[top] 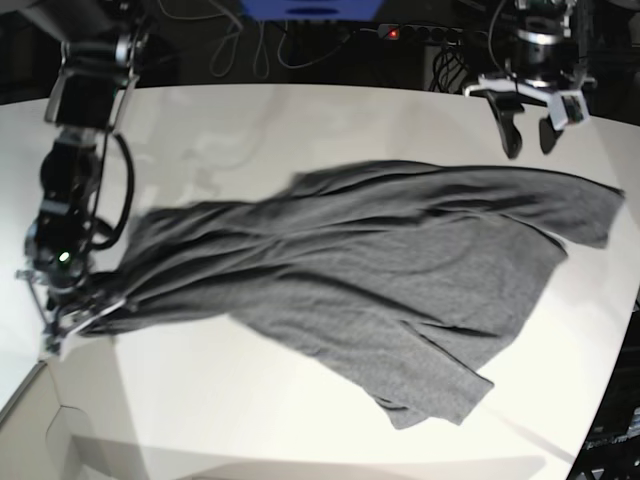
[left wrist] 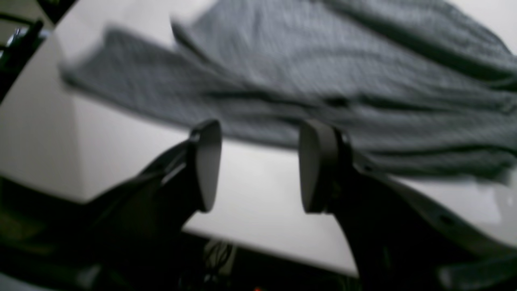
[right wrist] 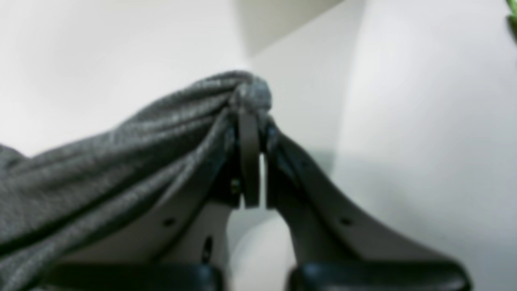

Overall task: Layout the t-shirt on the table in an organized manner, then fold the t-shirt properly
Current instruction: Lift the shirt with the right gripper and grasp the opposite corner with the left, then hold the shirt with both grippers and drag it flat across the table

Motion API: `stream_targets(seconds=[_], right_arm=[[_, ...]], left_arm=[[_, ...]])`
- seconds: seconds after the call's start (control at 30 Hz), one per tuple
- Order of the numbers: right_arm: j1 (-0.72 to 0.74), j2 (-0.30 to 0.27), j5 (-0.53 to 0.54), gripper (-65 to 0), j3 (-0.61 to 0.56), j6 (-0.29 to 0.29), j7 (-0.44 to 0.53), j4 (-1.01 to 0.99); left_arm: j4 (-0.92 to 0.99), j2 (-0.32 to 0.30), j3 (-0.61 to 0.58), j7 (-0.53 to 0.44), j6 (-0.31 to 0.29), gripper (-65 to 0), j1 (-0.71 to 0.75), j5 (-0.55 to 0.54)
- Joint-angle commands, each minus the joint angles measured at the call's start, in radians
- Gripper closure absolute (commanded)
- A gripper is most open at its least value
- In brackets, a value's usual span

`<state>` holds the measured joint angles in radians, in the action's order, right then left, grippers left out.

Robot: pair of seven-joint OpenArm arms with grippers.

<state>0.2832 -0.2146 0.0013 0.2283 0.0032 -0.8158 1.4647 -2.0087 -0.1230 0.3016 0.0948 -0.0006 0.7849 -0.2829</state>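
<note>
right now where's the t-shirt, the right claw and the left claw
t-shirt (top: 380, 260), base view, middle of the spread body.
right claw (right wrist: 251, 121), right wrist view, tips pinched shut on bunched t-shirt fabric.
left claw (left wrist: 260, 161), left wrist view, the gap between its open fingers.

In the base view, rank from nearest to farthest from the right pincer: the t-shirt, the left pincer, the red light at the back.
1. t-shirt: clamped in the right pincer, image left.
2. red light: back edge, centre.
3. left pincer: far right, open, above the table.

t-shirt lying spread across the middle of the surface, right tool at its left end, left tool behind its right end
</note>
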Motion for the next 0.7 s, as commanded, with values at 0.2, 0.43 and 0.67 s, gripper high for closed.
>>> stream_targets(seconds=[0.2, 0.43, 0.67], right_arm=[[0.109, -0.047, -0.007, 0.0, 0.013, 0.002, 0.02, -0.174], [0.037, -0.027, -0.007, -19.3, 0.082, 0.002, 0.02, -0.115], [-0.108, -0.003, -0.002, -37.4, 0.124, 0.002, 0.026, 0.067]], left_arm=[[-0.019, -0.004, 0.075, 0.092, 0.001, -30.8, -0.155, -0.003], [-0.008, 0.001, 0.144, 0.405, -0.003, -30.9, -0.39, -0.003], [0.073, 0.001, 0.146, 0.558, 0.004, -30.7, -0.548, 0.004]])
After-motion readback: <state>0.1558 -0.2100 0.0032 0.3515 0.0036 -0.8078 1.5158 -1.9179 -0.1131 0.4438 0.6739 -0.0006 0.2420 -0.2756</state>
